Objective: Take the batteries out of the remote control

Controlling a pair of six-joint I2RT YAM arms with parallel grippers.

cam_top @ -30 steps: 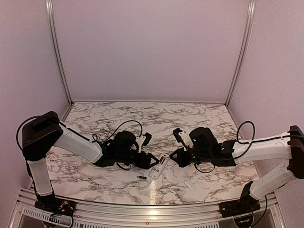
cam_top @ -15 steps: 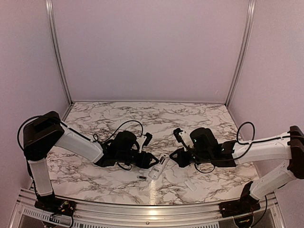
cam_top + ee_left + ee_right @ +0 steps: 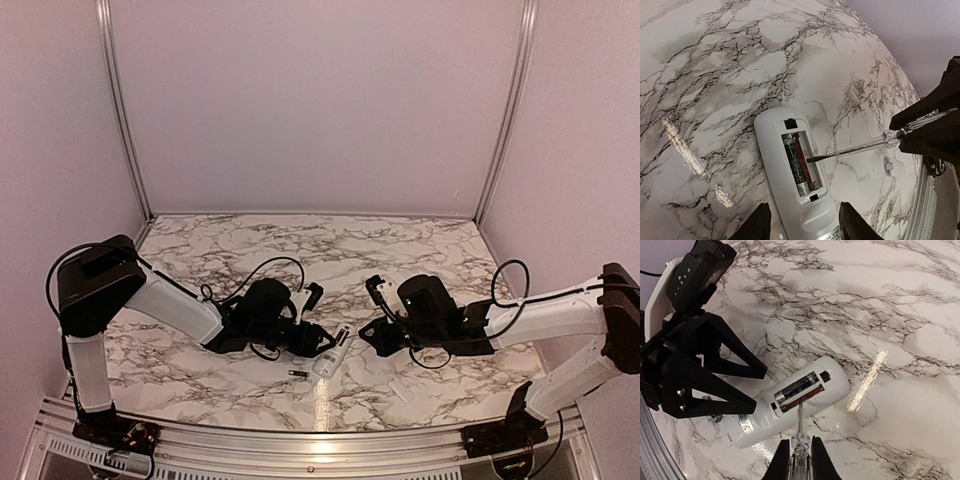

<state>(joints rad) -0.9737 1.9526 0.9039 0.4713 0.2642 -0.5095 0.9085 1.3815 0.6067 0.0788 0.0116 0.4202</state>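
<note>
The white remote control (image 3: 782, 150) lies on the marble with its open compartment up; it also shows in the top view (image 3: 334, 353) and the right wrist view (image 3: 790, 402). One dark battery (image 3: 794, 161) sits in the compartment (image 3: 796, 387); the slot beside it is empty. A second battery (image 3: 297, 373) lies loose on the table by the remote. My left gripper (image 3: 805, 207) is open, its fingers (image 3: 759, 225) straddling the remote's near end. My right gripper (image 3: 800, 442) is shut on a clear-handled screwdriver (image 3: 801, 432), whose tip (image 3: 812, 159) rests in the empty slot.
A small white flat cover piece (image 3: 400, 388) lies on the marble to the right of the remote, also in the left wrist view (image 3: 895, 167). The metal front rail (image 3: 320, 440) runs along the near edge. Pale walls enclose the table.
Both wrists have sunk slightly and drawn a little closer to the remote. The remote and the loose battery have not moved.
</note>
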